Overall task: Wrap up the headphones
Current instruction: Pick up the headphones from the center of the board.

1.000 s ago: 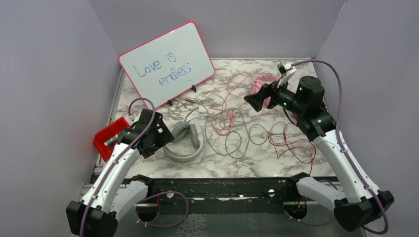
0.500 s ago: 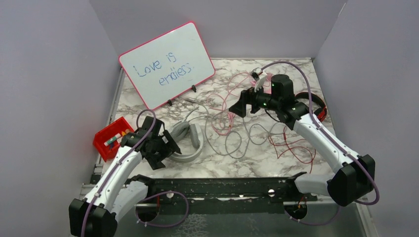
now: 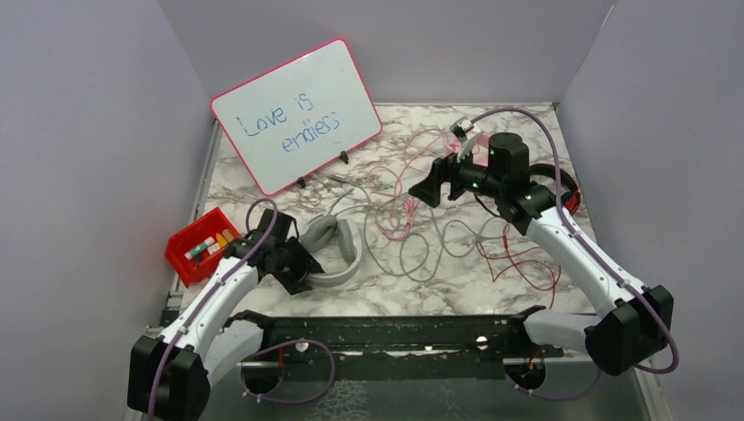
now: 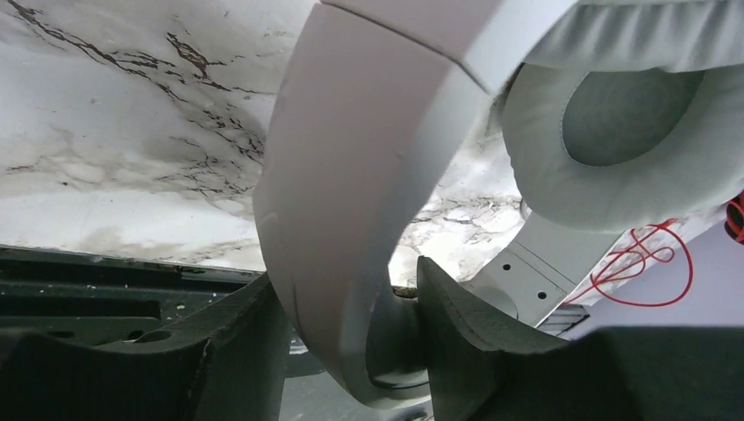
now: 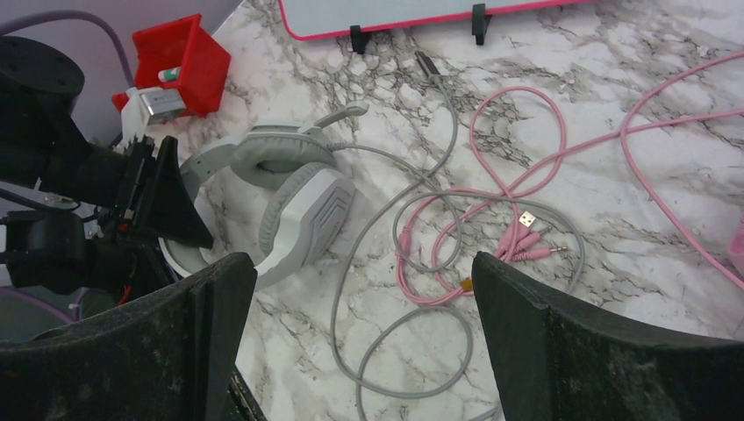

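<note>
Headphones: one grey pair, band in left claw; right claw wide; others possibly hidden.

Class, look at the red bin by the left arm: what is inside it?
The red bin holds a few small colourful items, one green and white. What they are is too small to tell, and much of the bin's bottom is bare.

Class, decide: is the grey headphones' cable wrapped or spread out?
Spread out: the grey cable trails in loose loops across the table, away from the grey headphones.

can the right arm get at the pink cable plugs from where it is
Probably yes: the right hand is open and hovers over the pink plugs, with only loose grey cable lying beside them.
</note>
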Robot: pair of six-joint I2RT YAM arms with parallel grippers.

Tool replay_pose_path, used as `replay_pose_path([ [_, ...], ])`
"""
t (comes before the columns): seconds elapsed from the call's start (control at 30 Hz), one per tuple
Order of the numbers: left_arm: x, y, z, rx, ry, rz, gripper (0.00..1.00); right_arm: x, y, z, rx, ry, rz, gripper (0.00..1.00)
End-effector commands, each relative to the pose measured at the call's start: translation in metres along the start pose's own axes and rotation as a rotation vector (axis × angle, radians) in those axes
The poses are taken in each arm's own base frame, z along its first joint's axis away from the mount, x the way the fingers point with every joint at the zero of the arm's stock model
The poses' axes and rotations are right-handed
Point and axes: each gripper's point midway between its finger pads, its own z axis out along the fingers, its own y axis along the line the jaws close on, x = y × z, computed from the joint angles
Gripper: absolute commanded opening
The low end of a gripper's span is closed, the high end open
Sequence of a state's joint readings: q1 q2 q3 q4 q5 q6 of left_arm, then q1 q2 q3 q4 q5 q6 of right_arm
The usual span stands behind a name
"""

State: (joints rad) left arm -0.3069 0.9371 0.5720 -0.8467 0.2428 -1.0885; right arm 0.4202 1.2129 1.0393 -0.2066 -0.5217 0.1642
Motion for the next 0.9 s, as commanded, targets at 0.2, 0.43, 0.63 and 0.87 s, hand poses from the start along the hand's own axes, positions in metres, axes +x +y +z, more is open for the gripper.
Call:
replay_pose_path([
  [0.2,0.0,-0.011,-0.004,0.056,0.002,0.009,0.3,-0.004,0.0,-0.006,0.025,-0.031,-0.031,1.0],
  [0.43,-0.025,-0.047,-0.038,0.15,-0.136,0.173,0.04,-0.004,-0.008,-0.005,0.063,-0.035,-0.038,1.0],
  [0.63,-0.038,-0.097,-0.077,0.287,-0.203,0.339,0.0,-0.016,-0.033,-0.013,0.19,-0.083,-0.007,1.0],
  [0.87,-0.066,-0.175,-0.156,0.462,-0.359,0.643,0.0,-0.005,-0.089,-0.023,0.154,-0.114,0.137,0.99],
])
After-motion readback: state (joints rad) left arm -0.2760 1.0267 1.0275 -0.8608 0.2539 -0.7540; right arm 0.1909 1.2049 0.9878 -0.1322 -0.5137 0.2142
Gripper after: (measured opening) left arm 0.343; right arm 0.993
